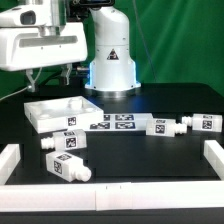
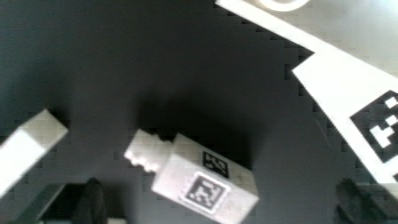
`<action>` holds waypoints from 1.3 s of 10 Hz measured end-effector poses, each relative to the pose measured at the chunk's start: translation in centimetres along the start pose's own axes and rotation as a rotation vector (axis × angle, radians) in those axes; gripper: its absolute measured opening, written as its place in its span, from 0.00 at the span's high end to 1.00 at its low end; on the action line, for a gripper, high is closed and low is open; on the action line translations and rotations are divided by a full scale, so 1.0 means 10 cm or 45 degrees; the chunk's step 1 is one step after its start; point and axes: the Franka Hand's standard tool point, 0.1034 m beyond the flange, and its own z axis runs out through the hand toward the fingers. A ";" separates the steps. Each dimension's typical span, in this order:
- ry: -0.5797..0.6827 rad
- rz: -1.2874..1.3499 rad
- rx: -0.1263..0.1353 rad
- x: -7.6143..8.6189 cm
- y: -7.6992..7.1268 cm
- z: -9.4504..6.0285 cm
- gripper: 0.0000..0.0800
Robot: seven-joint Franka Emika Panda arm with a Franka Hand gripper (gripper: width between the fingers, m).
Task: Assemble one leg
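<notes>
Four legs lie on the black table. One leg [image 1: 62, 143] is at the front left, another [image 1: 65, 167] is nearer the front edge, and two [image 1: 160, 127] [image 1: 200, 122] are on the exterior view's right. The white square tabletop [image 1: 60, 110] lies at the back left. My gripper [image 1: 48, 80] hangs open and empty, well above the table in front of the tabletop. In the wrist view one leg [image 2: 196, 172] with its round peg [image 2: 139, 150] lies on the table, far below and between my spread fingers [image 2: 80, 200]. My gripper [image 2: 222, 208] holds nothing.
The marker board [image 1: 115, 122] lies flat at the table's middle, next to the tabletop. White rails border the table at the left [image 1: 10, 160], right [image 1: 214, 155] and front. The robot base [image 1: 110, 65] stands at the back. A white tagged surface [image 2: 356, 95] fills one side of the wrist view.
</notes>
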 end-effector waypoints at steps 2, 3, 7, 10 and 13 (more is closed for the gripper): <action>-0.039 0.155 0.072 -0.47 0.05 0.09 0.19; -0.040 0.129 0.097 -0.61 0.09 0.15 0.19; -0.033 0.168 0.109 -0.64 0.06 0.22 0.19; -0.062 0.381 0.051 -0.67 -0.02 0.54 0.19; -0.100 0.409 0.104 -0.74 -0.14 0.76 0.19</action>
